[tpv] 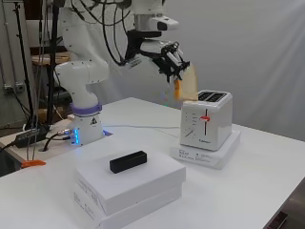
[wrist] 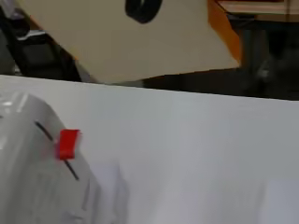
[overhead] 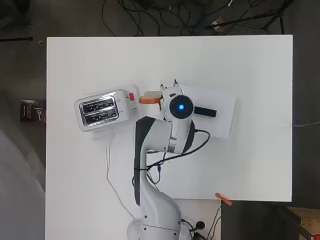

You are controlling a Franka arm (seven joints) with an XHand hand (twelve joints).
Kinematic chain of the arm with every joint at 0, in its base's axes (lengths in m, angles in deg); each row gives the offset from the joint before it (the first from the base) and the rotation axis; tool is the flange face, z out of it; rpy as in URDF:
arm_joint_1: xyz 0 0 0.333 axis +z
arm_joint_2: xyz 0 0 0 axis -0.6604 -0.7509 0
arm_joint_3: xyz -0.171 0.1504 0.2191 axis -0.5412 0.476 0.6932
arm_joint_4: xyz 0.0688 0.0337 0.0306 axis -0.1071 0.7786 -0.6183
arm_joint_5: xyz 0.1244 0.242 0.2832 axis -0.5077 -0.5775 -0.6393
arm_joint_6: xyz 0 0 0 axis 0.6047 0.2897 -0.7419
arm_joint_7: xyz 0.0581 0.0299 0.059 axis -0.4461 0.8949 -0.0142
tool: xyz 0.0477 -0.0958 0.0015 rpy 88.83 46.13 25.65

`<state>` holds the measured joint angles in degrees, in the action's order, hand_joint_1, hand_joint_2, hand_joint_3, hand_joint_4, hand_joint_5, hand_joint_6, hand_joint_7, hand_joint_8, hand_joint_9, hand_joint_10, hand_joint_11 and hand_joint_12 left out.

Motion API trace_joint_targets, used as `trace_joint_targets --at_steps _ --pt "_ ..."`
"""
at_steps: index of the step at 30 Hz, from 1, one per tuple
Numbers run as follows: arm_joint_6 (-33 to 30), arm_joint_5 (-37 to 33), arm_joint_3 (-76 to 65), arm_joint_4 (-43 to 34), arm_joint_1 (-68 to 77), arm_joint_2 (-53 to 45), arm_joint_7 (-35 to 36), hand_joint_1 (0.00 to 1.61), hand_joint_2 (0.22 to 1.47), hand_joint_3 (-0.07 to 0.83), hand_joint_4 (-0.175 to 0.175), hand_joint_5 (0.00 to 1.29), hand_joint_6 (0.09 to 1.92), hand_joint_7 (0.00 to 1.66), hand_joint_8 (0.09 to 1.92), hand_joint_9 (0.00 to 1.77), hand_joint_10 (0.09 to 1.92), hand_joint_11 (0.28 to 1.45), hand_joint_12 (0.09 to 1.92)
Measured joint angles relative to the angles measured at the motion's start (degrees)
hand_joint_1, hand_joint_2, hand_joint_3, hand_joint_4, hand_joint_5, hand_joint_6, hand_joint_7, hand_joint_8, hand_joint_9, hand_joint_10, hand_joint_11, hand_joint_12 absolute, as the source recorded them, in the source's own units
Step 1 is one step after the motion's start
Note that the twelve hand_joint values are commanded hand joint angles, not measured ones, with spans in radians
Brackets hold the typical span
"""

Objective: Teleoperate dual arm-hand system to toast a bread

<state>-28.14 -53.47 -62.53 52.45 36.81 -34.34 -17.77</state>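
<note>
The hand [tpv: 167, 61] pinches the bread slice [tpv: 186, 83] in the air, just beside the toaster [tpv: 207, 120]. Its 2 slots are empty; inserting and pressing the red lever [tpv: 205, 118] remain.

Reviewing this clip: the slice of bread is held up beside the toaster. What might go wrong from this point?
1. The bread slice hangs beside the toaster, not over its slots, and looks tilted; lowered like this, it may catch the toaster's rim.
2. The hand pinches the slice near one edge, so it could swing or slip loose.
3. The toaster stands on a thin white box; a sideways bump might shift it.
</note>
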Motion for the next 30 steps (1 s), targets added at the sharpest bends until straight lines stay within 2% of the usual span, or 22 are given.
trace_joint_targets --at_steps 6,8,11,16,21,22,23,24,25,27,30 --pt "0.0 -19.1 7.4 1.9 2.2 -1.1 2.5 1.21 1.21 0.001 -0.159 0.65 1.33 0.98 1.13 1.37 0.09 0.75 0.25" --pt "1.9 -22.0 9.7 1.3 2.7 -2.8 2.1 1.21 1.22 0.001 -0.165 0.62 1.38 0.96 1.16 1.35 0.09 0.76 0.22" --pt "4.6 -22.4 11.8 -0.3 3.4 -4.3 0.8 1.20 1.23 0.001 -0.163 0.60 1.42 0.93 1.19 1.32 0.09 0.76 0.18" --pt "4.2 -20.3 18.5 -3.9 3.0 -9.1 -1.5 1.20 1.23 -0.001 -0.170 0.60 1.40 0.94 1.20 1.34 0.09 0.77 0.15" --pt "3.9 -19.1 40.2 -4.3 -15.1 -11.9 -2.4 1.22 1.21 -0.001 -0.172 0.64 1.37 0.99 1.07 1.34 0.09 0.78 0.11" --pt "4.0 -19.1 46.3 -4.5 -20.9 -11.9 -2.4 0.85 1.16 -0.008 -0.149 0.48 0.96 0.81 0.78 1.12 0.09 0.67 0.09" --pt "4.1 -19.0 52.6 -4.6 -27.2 -12.1 -2.4 0.49 1.06 -0.017 -0.124 0.28 0.56 0.54 0.47 0.78 0.09 0.54 0.09" --pt "4.2 -18.7 59.0 -4.8 -33.7 -12.2 -2.5 0.25 0.97 -0.019 -0.106 0.15 0.29 0.33 0.25 0.51 0.09 0.45 0.09" --pt "4.5 -18.3 64.9 -5.0 -39.9 -12.5 -2.7 0.12 0.93 -0.016 -0.094 0.08 0.15 0.21 0.13 0.35 0.09 0.39 0.09" --pt "4.9 -17.4 75.8 -5.6 -51.8 -13.0 -3.1 0.03 0.92 -0.005 -0.079 0.06 0.09 0.14 0.09 0.24 0.09 0.34 0.09" --pt "5.2 -16.7 85.9 -5.9 -65.0 -13.5 -3.0 0.00 0.94 0.006 -0.053 0.12 0.09 0.17 0.09 0.25 0.09 0.33 0.09"
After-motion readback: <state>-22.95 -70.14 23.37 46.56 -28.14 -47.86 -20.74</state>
